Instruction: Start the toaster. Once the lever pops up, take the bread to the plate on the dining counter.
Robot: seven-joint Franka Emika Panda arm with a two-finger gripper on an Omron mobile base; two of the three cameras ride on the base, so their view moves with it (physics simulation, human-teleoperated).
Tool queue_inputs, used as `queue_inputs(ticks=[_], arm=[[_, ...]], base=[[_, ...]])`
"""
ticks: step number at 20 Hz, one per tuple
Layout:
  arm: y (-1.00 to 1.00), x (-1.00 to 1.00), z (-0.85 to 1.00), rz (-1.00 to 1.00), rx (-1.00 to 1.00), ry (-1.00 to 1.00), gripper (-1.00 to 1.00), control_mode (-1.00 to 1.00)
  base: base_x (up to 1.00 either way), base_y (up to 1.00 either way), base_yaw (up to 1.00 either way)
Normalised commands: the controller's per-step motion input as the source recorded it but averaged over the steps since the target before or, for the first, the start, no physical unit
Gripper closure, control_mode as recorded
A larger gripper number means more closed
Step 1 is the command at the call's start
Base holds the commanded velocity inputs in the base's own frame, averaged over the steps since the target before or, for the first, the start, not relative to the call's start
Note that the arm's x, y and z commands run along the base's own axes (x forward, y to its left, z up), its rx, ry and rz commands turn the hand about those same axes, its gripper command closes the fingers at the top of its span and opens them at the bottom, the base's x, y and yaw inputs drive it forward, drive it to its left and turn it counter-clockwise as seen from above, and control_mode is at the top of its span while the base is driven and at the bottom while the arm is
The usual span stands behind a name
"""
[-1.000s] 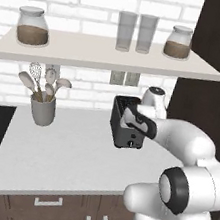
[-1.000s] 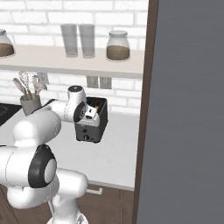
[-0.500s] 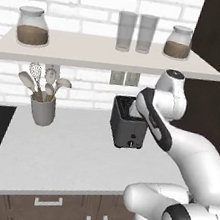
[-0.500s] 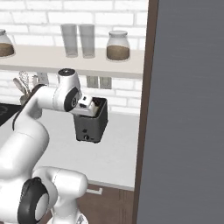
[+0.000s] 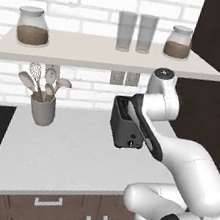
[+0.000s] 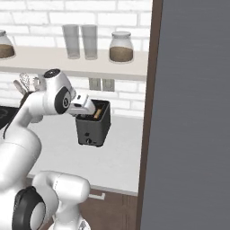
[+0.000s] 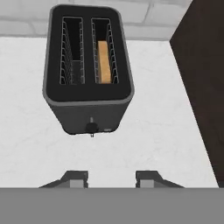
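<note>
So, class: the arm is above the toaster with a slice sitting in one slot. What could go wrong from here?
1. The tan bread slice sits deep in the narrow right-hand slot of the dark grey boxy toaster, so the dark fingers, apart and holding nothing, may catch the wire guides.
2. The dark cabinet wall stands close beside the toaster; the arm could brush it.
3. The small lever is low on the narrow face, easy to miss.

Fingers point(image 7: 111, 178) apart, empty, pointing downward.
</note>
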Motion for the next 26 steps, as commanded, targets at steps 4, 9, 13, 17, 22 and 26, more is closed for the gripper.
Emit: queue_inputs(ticks=[4,9,13,17,22,26], arm=[[-0.13,0.06,0.00,-0.05,-0.08,-0.09,-1.00,-1.00],[-0.33,0.00,0.00,-0.01,0.00,-0.20,-1.00,-1.00],[-0.26,0.00,0.00,0.00,0.06,-0.30,-1.00,-1.00],[-0.11,0.06,0.00,0.00,0.06,-0.07,-1.00,-1.00],[0.00,0.08,0.00,0.00,0.00,0.01,-1.00,-1.00],[0.00,0.00,0.00,0.00,0.00,0.00,-1.00,-1.00]], base=[[0.00,0.00,0.00],[0.00,0.00,0.00],[0.00,0.00,0.00],[0.00,0.00,0.00],[0.00,0.00,0.00],[0.00,0.00,0.00]])
